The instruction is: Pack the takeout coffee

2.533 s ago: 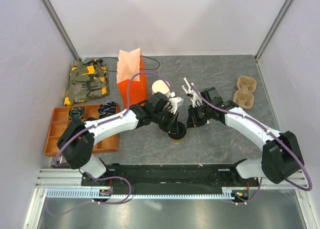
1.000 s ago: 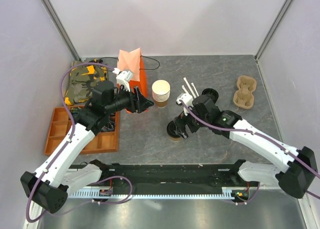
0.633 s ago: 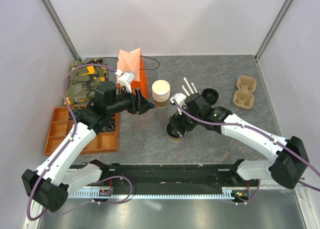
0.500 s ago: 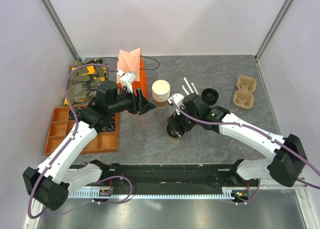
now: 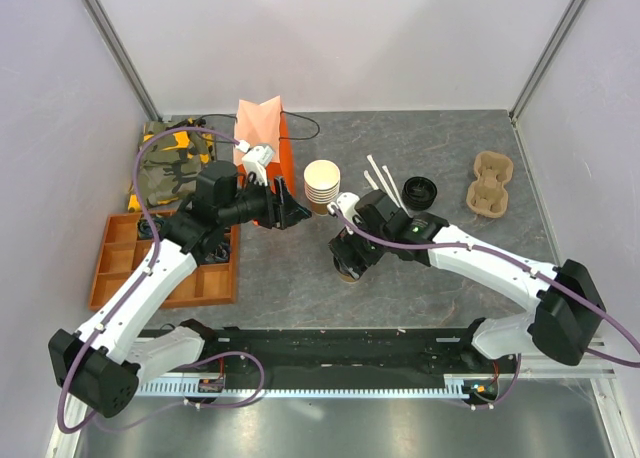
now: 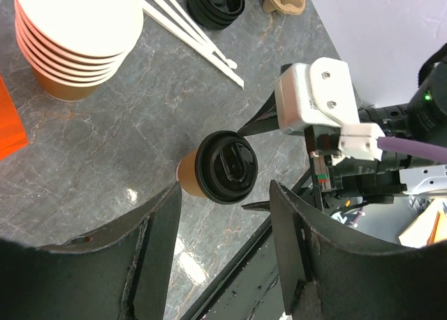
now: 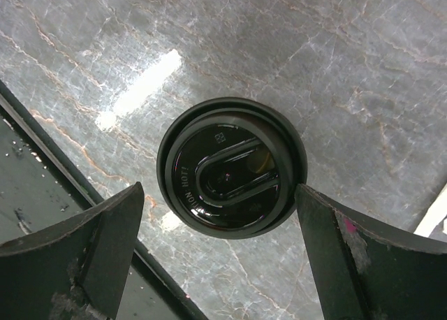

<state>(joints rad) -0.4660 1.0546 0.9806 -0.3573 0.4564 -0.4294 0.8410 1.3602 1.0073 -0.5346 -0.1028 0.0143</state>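
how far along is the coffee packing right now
Done: the cup is lidded and stands on the table. In hand: the right gripper hangs open over it, a finger on each side, not gripping. The left gripper is open near the orange bag. Still to do: grip the cup, put it in the bag.

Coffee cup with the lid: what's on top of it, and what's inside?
A black lid covers the cup; the open right gripper flanks it. The lid hides whatever is inside.
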